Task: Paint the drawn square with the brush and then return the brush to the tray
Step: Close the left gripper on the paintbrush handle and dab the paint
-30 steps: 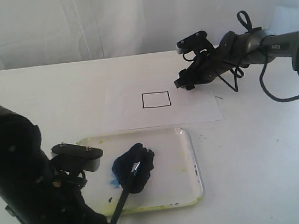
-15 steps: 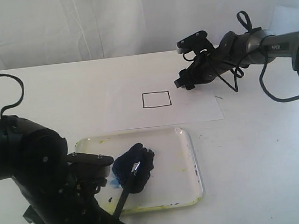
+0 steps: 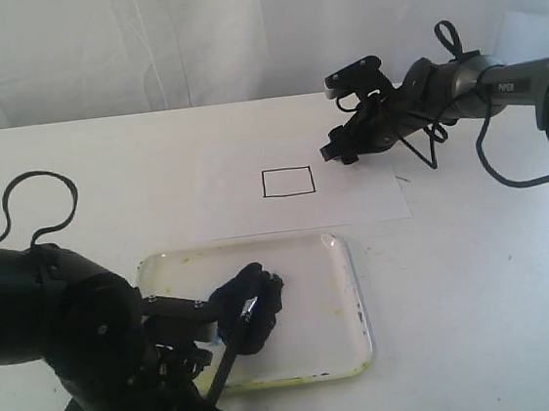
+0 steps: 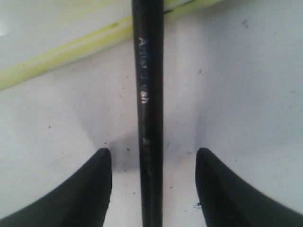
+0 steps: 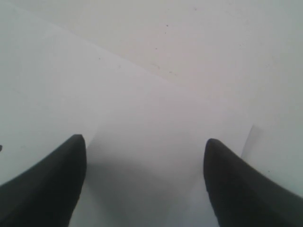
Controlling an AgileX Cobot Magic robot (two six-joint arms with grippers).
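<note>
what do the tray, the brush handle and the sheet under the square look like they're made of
Tray: probably clear plastic, glossy; the table shows through and its rounded rim glints.
Brush: handle looks like black lacquered wood or plastic, smooth with faint printed lettering.
Sheet: thin matte white paper, lying flat.

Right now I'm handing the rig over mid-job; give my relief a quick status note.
Left gripper: jaws open, straddling the brush handle, not gripping.
Right gripper: jaws open, empty, over the paper right of the square.
Brush tip lies in the paint on the tray, with the handle out over the rim.
Done: nothing; the square is blank.
Left: grasp brush, paint square, return brush to tray.
</note>
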